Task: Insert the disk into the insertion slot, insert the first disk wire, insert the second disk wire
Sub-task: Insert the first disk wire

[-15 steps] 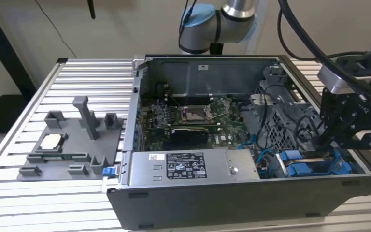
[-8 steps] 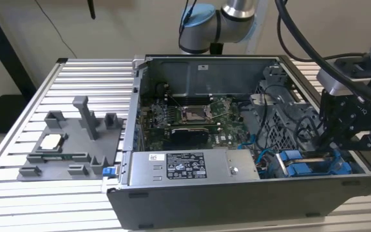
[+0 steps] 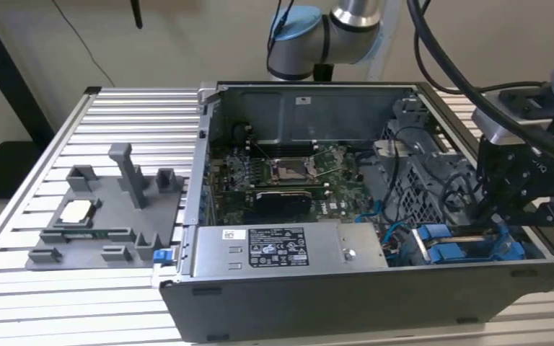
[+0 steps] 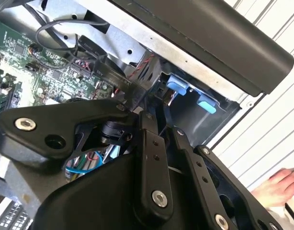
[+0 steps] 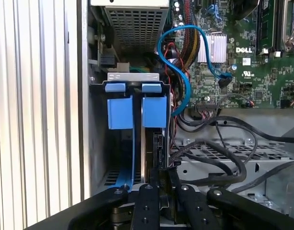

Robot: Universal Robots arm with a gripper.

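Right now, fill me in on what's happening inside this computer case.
The robot arm's gripper is at a corner of the open computer case, apparently clamped on a disk wire's connector. The disk stands in the insertion slot by its blue rails; how deep it sits I cannot tell. A blue cable loops beside the bay.

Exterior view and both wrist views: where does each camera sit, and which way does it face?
Exterior view: off the arm, above the open computer case, looking down into it; the hand hangs at the exterior view's right.
First wrist view: on the wrist, looking along the hand into the insertion slot.
Second wrist view: on the wrist, looking past the hand at the case rim.
Shared: both wrist views show the hand, the slot's blue tabs and the motherboard.
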